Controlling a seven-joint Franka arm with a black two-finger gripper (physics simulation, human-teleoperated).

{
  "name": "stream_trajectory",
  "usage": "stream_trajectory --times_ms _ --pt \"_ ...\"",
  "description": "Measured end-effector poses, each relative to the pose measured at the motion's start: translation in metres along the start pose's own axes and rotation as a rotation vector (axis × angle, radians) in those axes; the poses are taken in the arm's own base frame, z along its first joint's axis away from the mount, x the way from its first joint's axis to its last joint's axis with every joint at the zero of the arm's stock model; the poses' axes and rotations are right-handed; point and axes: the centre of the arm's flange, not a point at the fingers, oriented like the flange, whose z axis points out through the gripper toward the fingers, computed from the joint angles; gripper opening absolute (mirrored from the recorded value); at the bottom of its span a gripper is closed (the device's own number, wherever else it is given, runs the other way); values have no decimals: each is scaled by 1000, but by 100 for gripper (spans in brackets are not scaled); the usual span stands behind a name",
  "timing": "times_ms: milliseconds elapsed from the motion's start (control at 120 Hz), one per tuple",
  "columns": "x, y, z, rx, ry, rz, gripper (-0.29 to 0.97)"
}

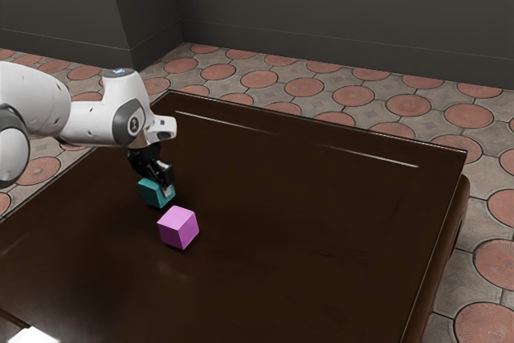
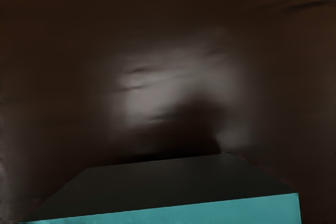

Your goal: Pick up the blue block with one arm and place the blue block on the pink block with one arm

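The blue block [image 1: 151,193], teal in colour, is at the near left part of the dark wooden table [image 1: 321,222]. My black gripper [image 1: 157,185] comes down over it, with one finger [image 1: 167,182] against the side facing the exterior view's right and the other on the far side, shut on the block. The block looks slightly tilted and at or just above the tabletop. The wrist view has the blue block [image 2: 173,198] large and close under the hand. The pink block [image 1: 177,226] rests on the table just in front of the blue one, a small gap apart.
The white arm [image 1: 72,114] reaches in from the exterior view's left. The table's raised rim [image 1: 434,222] runs along the right side, with tiled floor [image 1: 385,102] beyond. A pale object [image 1: 28,335] shows at the lower left corner.
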Motion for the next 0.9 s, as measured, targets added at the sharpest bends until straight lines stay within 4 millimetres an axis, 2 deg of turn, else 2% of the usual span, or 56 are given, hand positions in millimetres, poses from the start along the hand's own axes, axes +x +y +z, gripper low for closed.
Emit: stream_trajectory --times_ms 117,225,358,417,525,667,800,900 --pt "0 -2 -12 7 13 -2 34" --pt "1 0 -45 14 44 -4 33" --pt "-6 26 -79 -21 59 -10 34" --pt "-15 38 -80 -41 44 -16 34" --pt "-20 61 -73 -70 13 -21 35" --pt "-23 76 -63 -90 -15 -38 36" --pt "-30 81 -83 -85 5 -61 36" --pt "-45 94 -87 -88 -6 -64 36"
